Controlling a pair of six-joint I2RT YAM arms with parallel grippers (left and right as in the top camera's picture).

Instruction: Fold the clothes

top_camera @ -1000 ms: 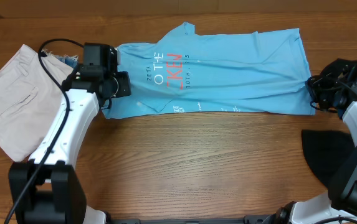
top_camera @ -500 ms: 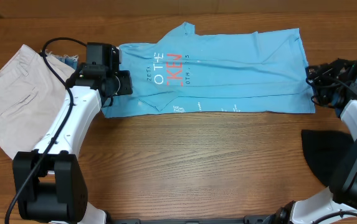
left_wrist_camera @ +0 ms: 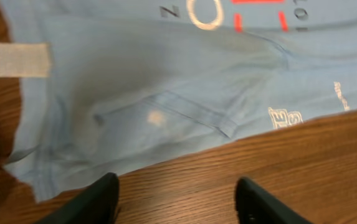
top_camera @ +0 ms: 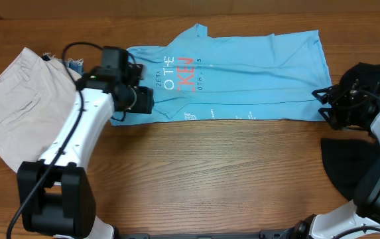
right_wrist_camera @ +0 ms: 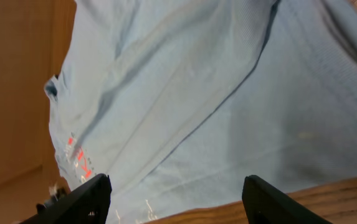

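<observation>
Overhead, the shirt lay in a long flat band between the left gripper and right gripper, which had both let go of its ends. From the left wrist, the fingers stood wide and empty over its hem. From the right wrist, they were wide too, probably clear of cloth, so this fold looked finished.

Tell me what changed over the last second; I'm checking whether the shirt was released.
Both pincers opened, letting go of the light blue T-shirt. The left pincer shifted right toward its near edge; the right pincer edged nearer too. Shirt, beige trousers and black T-shirt stayed put.
</observation>
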